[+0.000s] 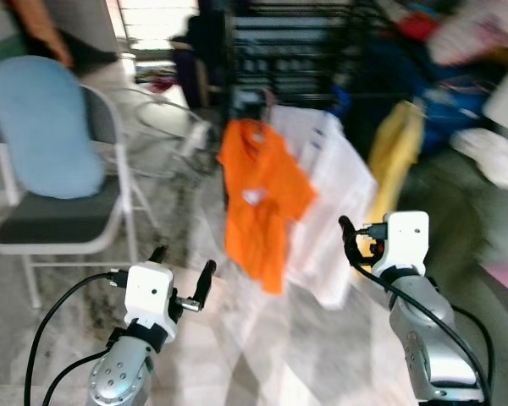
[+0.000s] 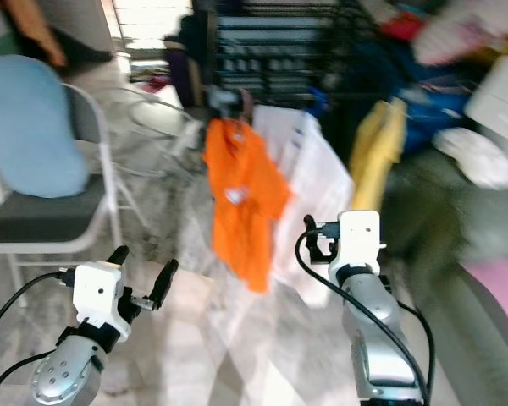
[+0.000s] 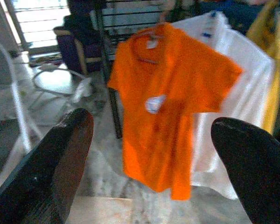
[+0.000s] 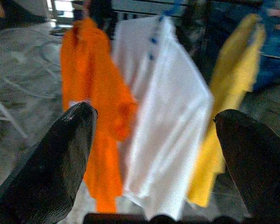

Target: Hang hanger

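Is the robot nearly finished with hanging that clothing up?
It looks done: the orange shirt hangs on its hanger at the dark rack, beside a white shirt and a yellow one. The left gripper and right gripper are open and hold nothing.

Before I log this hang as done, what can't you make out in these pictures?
- Orange shirt: its hanger's hook and the rail are blurred in every view, so its seating is unclear.
- White shirt: its left edge hides behind the orange one.
- Yellow garment: head-view motion blur smears its top.
- Folding chair: legs cut by the left tool.
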You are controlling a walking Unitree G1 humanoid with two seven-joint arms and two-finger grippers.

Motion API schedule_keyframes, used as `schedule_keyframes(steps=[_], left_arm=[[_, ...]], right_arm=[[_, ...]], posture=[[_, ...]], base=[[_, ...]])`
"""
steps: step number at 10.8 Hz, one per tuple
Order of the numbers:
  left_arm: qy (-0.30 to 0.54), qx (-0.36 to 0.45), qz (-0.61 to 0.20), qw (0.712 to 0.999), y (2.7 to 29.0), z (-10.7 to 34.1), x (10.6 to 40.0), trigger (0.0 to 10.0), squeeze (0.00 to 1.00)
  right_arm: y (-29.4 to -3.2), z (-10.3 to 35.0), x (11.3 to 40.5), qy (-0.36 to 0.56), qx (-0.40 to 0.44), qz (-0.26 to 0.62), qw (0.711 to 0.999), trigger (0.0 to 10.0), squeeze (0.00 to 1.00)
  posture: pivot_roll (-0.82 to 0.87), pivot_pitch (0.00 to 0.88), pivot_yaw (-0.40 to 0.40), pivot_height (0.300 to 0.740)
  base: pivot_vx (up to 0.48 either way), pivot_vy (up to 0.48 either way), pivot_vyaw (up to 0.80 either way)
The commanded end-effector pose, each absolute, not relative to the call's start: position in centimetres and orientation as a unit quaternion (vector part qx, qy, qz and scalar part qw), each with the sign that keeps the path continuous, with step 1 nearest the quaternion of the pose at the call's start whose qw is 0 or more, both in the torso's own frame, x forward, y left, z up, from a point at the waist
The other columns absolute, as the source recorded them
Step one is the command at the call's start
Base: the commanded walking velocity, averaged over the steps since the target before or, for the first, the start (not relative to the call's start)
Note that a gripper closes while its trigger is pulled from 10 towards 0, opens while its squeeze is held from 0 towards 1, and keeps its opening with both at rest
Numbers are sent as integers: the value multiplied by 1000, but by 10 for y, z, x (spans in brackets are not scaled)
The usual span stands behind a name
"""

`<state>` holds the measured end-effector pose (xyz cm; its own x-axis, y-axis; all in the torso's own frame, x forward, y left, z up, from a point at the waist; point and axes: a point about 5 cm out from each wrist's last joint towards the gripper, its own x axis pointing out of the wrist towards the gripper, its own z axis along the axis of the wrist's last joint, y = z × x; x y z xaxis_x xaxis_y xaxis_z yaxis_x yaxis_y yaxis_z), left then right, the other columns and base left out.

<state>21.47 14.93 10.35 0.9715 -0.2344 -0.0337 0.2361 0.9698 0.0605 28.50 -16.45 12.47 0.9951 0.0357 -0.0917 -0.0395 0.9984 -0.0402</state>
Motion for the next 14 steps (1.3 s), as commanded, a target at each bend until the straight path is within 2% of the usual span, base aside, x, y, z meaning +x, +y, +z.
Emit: schedule_keyframes(steps=[1, 2, 5, 6, 9, 11, 14], left_arm=[[10, 35, -117, 992, 151, 106, 215, 10000, 0], [11, 35, -119, 992, 151, 105, 214, 10000, 0], [17, 39, -122, 992, 150, 104, 214, 10000, 0], [30, 44, -112, 992, 151, 100, 212, 10000, 0], [32, 50, -129, 990, 151, 99, 210, 10000, 0], [31, 49, -126, 990, 152, 100, 212, 10000, 0], [29, 47, -131, 990, 149, 100, 212, 10000, 0]], right_arm=[[-160, 124, 285, 44, -20, 24, 999, 10000, 0], [-160, 124, 286, 44, -20, 23, 999, 10000, 0], [-158, 125, 290, 44, -17, 22, 999, 10000, 0], [-157, 124, 289, 44, -18, 23, 999, 10000, 0], [-158, 125, 290, 44, -20, 25, 999, 10000, 0], [-158, 124, 290, 45, -19, 24, 999, 10000, 0], [-157, 125, 291, 44, -19, 24, 999, 10000, 0]], posture=[[-10, 7, 1, 740], [-10, 7, 1, 740], [-2, 11, 0, 740], [-4, 13, -2, 740], [-9, 14, -9, 740], [-9, 14, -9, 740], [-12, 16, -9, 740]], base=[[442, 0, 0], [442, 0, 0], [420, 0, -775], [307, 0, 0], [0, 0, 0], [0, 0, -400], [0, -321, 0]])
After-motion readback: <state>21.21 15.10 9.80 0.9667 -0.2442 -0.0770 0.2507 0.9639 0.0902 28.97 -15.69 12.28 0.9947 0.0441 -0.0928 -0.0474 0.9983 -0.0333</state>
